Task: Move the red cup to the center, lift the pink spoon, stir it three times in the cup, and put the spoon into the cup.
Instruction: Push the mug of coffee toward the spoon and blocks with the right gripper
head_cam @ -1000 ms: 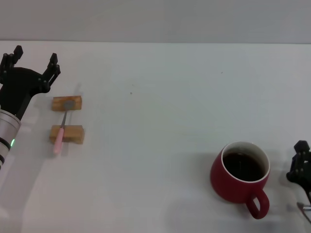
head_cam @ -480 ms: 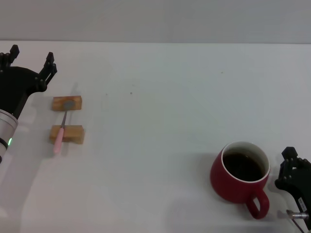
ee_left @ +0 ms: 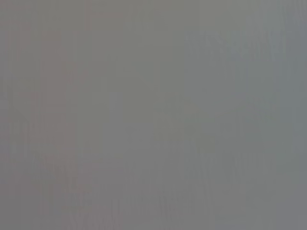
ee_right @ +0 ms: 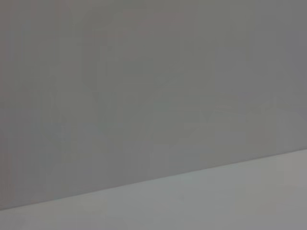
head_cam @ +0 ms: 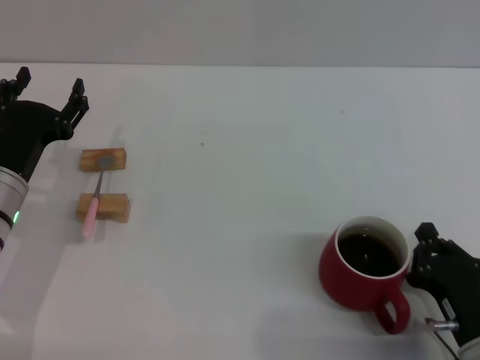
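Observation:
The red cup (head_cam: 365,264) stands at the near right of the white table in the head view, dark liquid inside, its handle pointing toward me. My right gripper (head_cam: 431,253) is pressed against the cup's right side, beside the handle. The pink spoon (head_cam: 94,204) lies across two tan wooden blocks at the left, with its bowl on the far block (head_cam: 103,159) and its handle over the near block (head_cam: 103,207). My left gripper (head_cam: 47,91) is open, hovering behind and left of the blocks. Neither wrist view shows any task object.
The white tabletop (head_cam: 240,172) stretches between the blocks and the cup. A grey wall runs along the table's far edge. The right wrist view shows only that wall and a strip of table (ee_right: 230,201).
My right gripper has moved left up to the cup, and the cup has shifted slightly left. The left gripper drifted a little to the left and then held.

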You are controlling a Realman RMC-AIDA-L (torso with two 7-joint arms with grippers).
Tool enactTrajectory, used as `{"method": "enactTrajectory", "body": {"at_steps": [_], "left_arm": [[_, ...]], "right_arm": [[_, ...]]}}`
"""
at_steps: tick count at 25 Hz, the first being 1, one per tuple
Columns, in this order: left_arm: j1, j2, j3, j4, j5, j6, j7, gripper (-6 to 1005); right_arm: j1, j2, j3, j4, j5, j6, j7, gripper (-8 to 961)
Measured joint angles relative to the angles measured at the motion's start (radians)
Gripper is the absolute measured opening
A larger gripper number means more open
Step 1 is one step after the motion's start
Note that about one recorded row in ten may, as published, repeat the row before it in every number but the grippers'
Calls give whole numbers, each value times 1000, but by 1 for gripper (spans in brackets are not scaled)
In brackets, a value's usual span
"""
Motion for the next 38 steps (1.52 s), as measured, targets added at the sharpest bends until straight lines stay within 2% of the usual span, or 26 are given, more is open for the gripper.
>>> {"method": "enactTrajectory", "body": {"at_steps": [16, 38], "left_arm": [[-1, 0, -11, -7, 0, 0, 0, 833], [-10, 0, -24, -15, 2, -2, 6, 834]], "right_arm": [[83, -6, 8, -13, -1, 52, 3, -1], [65, -3, -26, -9, -3, 87, 4, -1]]}}
